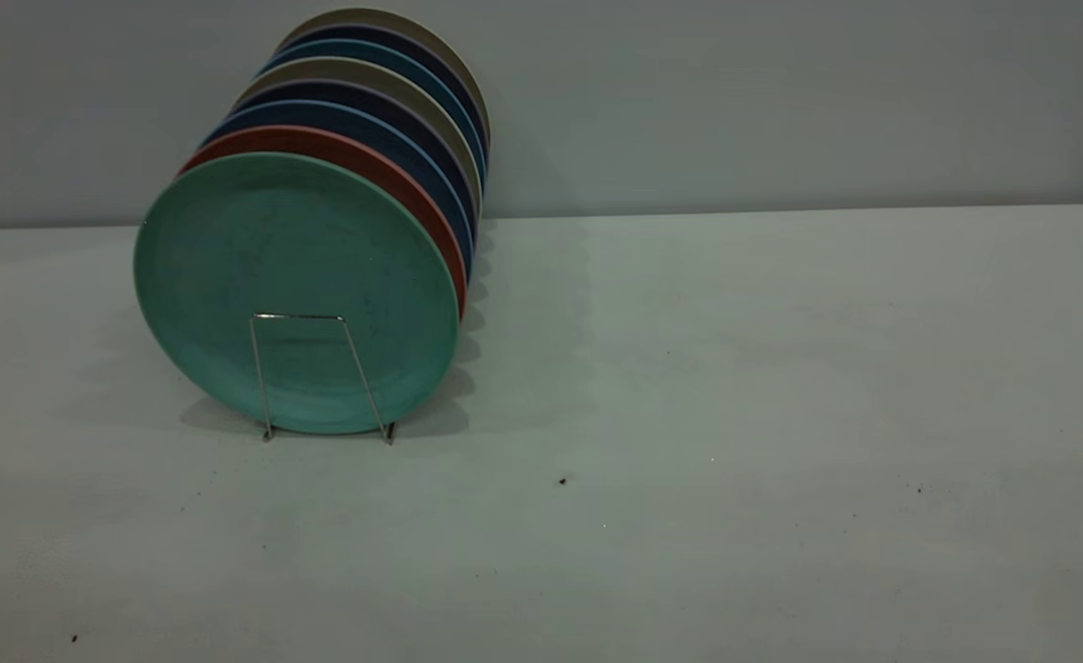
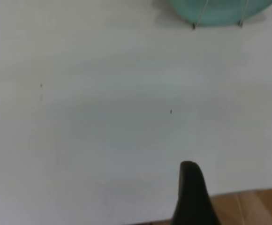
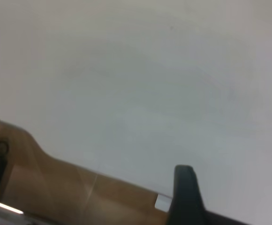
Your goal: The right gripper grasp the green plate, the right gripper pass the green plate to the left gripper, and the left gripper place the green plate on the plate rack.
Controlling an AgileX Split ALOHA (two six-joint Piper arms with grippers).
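Note:
The green plate [image 1: 228, 267] stands upright on the plate rack [image 1: 300, 317], at the front of the row and facing me. The rack's front wire loop crosses the plate's lower part. In the left wrist view the plate's bottom edge [image 2: 220, 11] and the rack's wire legs [image 2: 198, 18] show far off. My left gripper [image 2: 192, 197] shows there only as one black part, over the table's near edge and well away from the plate. My right gripper [image 3: 185, 197] shows likewise, over the table's edge, holding nothing I can see. Neither gripper is in the exterior view.
Behind the green plate the rack holds a salmon-pink plate [image 1: 413, 189], several dark blue plates [image 1: 385, 129] and grey ones. The white table [image 1: 735, 414] carries a few dark specks. Brown floor [image 3: 79, 192] shows past the table's edge in both wrist views.

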